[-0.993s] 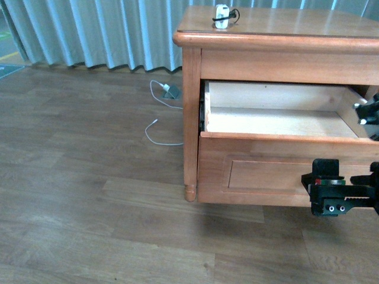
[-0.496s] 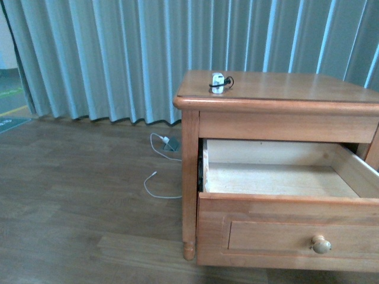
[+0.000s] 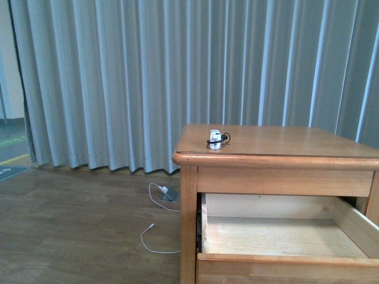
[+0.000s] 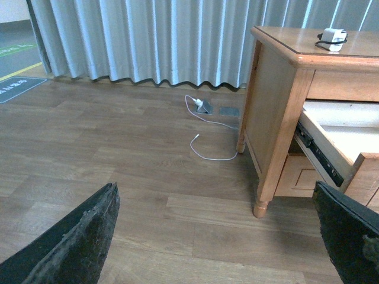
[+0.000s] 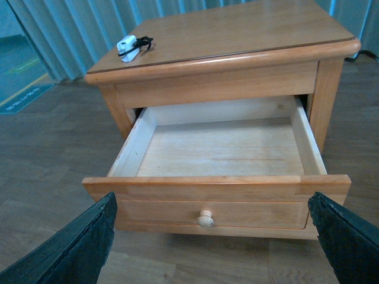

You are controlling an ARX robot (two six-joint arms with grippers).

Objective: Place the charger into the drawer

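Charger (image 3: 215, 139) on nightstand (image 3: 296, 155) top, near left front corner, black cable wound round it. Drawer (image 3: 278, 261) stands open, pale inside showing. Left gripper (image 4: 214, 195) and right gripper (image 5: 212, 201): jaws spread wide, gripping nothing, well apart from charger. Adapter (image 3: 170, 193) on floor, just left of nightstand.

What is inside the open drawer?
The drawer shows only bare pale wood; the charger sits on the nightstand top. The strip just behind its front panel is hidden.

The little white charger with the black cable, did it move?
No. The small white charger sits by the same front left corner of the brown wooden nightstand; only the view tilted up.
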